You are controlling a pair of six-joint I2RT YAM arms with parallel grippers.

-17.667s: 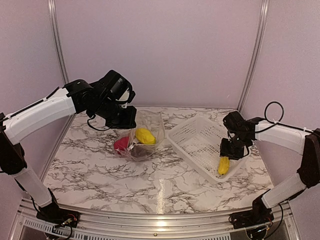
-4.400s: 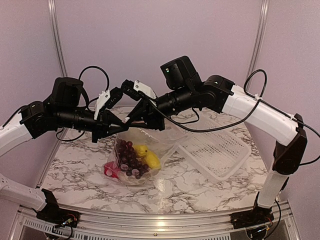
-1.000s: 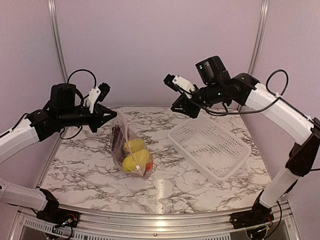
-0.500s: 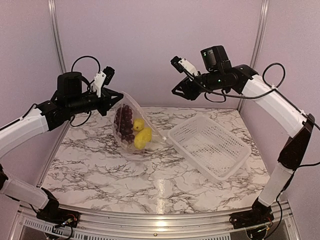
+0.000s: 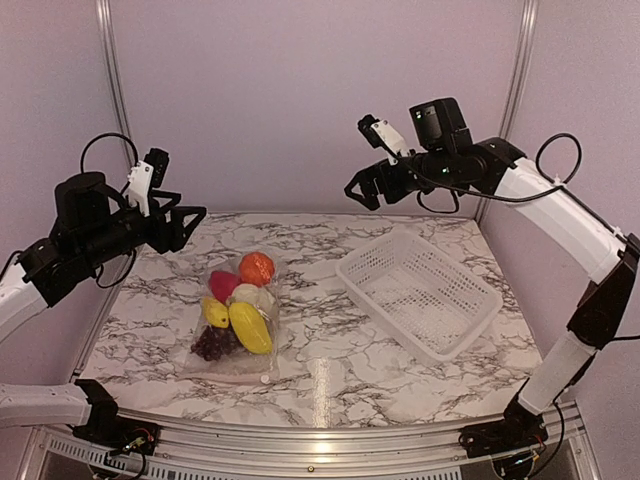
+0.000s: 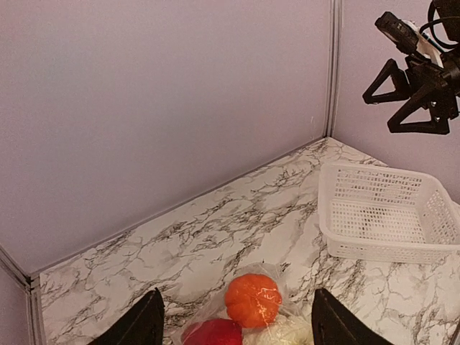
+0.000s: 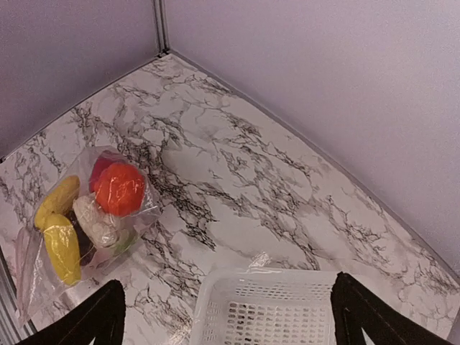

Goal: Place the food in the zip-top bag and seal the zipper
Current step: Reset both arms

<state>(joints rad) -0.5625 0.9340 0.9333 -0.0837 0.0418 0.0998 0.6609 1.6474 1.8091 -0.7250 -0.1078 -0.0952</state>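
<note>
On the marble table (image 5: 350,350), the clear zip-top bag (image 5: 215,364) holds colourful food (image 5: 250,325).

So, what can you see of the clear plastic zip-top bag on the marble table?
The clear, crinkly plastic zip-top bag lies flat on the white marble table, left of centre, apart from the white lattice basket. Inside it show an orange fruit, a red piece, a white cauliflower, two yellow pieces and a dark purple grape bunch. Only the table touches it. Whether its zipper is shut cannot be told.
</note>
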